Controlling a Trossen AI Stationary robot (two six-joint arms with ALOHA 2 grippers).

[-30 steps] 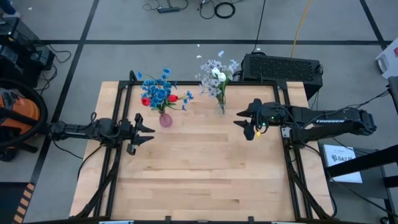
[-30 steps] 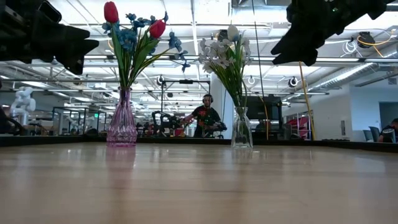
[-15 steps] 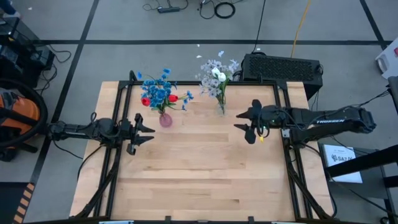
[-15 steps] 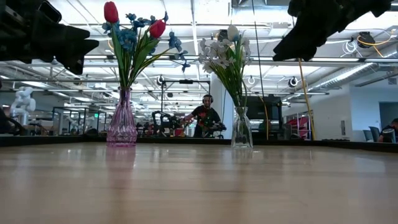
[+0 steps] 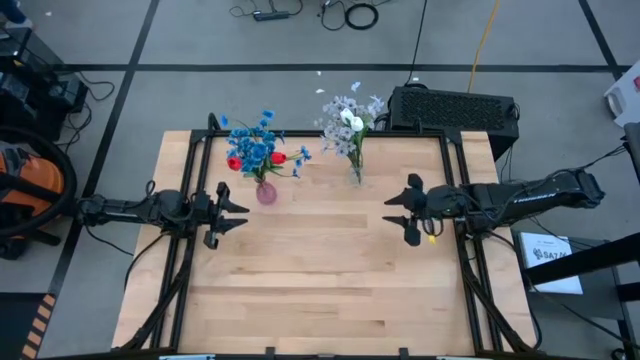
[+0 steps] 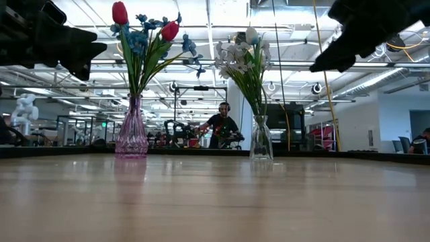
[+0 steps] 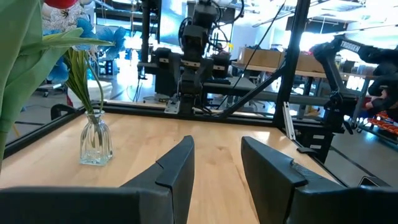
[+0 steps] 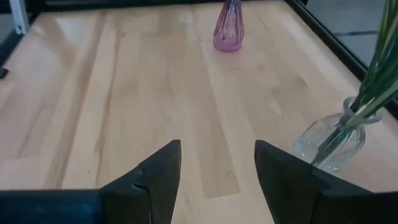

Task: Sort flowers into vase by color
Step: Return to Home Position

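Empty and spread: left hand at 9 o'clock, right hand at 3. Ribbed pink vase at 11 holds blue and red flowers; clear glass vase at 12, white flowers.

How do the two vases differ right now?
The pink vase is tinted; the clear vase is see-through glass. The pink vase holds blue flowers and red tulips; the clear vase holds pale sprays and a white tulip. In the high view the pink vase stands left of the clear vase. Both stand upright on the table.
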